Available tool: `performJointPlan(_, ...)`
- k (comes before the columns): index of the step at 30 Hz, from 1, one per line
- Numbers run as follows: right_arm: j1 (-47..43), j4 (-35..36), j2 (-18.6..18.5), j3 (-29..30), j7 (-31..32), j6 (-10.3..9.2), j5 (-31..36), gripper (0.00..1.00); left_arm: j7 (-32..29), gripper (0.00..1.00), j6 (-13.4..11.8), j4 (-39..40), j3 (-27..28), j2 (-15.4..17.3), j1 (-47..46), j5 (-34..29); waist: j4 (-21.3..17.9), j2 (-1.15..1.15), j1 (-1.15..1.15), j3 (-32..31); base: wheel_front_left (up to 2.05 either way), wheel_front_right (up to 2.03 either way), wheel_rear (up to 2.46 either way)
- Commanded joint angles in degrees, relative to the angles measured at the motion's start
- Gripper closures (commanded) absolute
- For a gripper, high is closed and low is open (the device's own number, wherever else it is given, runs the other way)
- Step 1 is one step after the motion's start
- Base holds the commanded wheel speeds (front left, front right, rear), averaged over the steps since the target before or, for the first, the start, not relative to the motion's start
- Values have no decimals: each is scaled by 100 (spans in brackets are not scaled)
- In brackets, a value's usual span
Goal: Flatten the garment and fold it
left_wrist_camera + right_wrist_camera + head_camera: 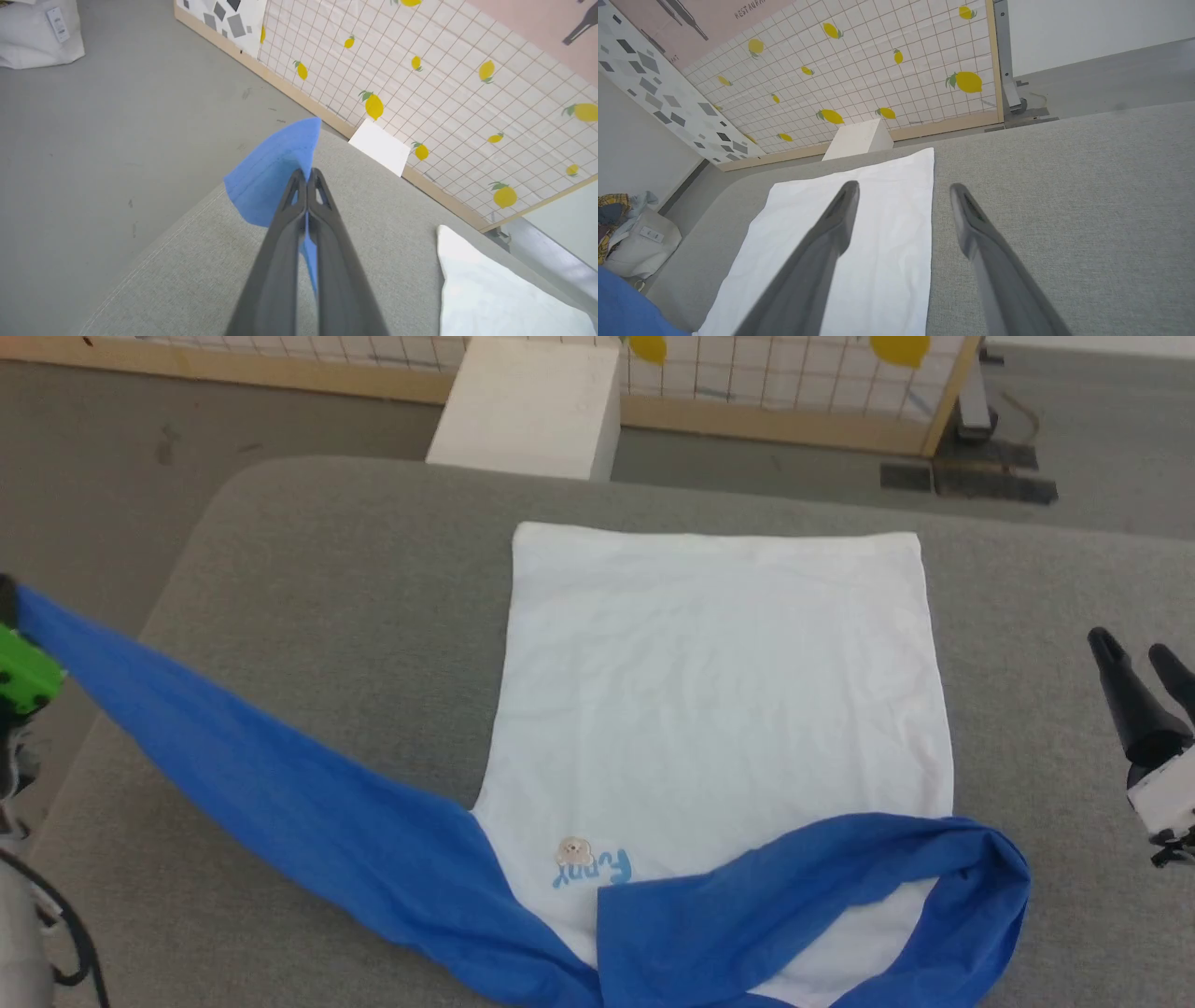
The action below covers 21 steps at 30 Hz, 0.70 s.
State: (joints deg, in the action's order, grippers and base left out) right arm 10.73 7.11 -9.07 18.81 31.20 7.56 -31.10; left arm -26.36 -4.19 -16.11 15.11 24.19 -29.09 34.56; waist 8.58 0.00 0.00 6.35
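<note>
The garment lies on the grey table, white body flat, hem toward the far side, small blue lettering near the front. Its right blue sleeve is folded across the chest. The left blue sleeve is stretched taut out to the table's left edge, lifted off the surface. My left gripper is shut on that sleeve's cuff, seen bunched past the fingertips. My right gripper hovers open beyond the garment's right edge, nothing between its fingers; the bare table lies under it.
A white box stands on the floor behind the table, before a lemon-patterned grid panel in a wooden frame. A white bag and a pile of clothes sit on the grey floor to the left.
</note>
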Motion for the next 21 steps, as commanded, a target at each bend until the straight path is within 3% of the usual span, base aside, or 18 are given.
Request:
performJointPlan(1, -96, -18, 33, 6, 8, -8, 52, 0, -58, 100, 109, 194, -127, -94, 5, 66, 156, 0, 0, -275, 0, 0, 0)
performJointPlan(6, -174, 10, 116, 0, 25, -8, 64, 0, -314, 100, 386, 875, -732, -668, -85, 309, 153, 0, 0, -393, 0, 0, 0)
performJointPlan(11, -181, -25, 180, -123, -4, -8, 35, 0, -580, 100, 391, 1460, -1596, -1406, 123, 278, 50, 0, 0, -396, 0, 0, 0)
performJointPlan(15, -163, -45, 224, -185, -18, -8, -7, 0, -596, 100, 467, 1407, -2259, -1864, 237, 255, -98, 0, 0, -344, 0, 0, 0)
performJointPlan(21, -55, -90, 201, -186, -38, -8, -33, 0, -454, 100, 667, 896, -3422, -2111, 350, 490, -444, 0, 0, -224, 0, 0, 0)
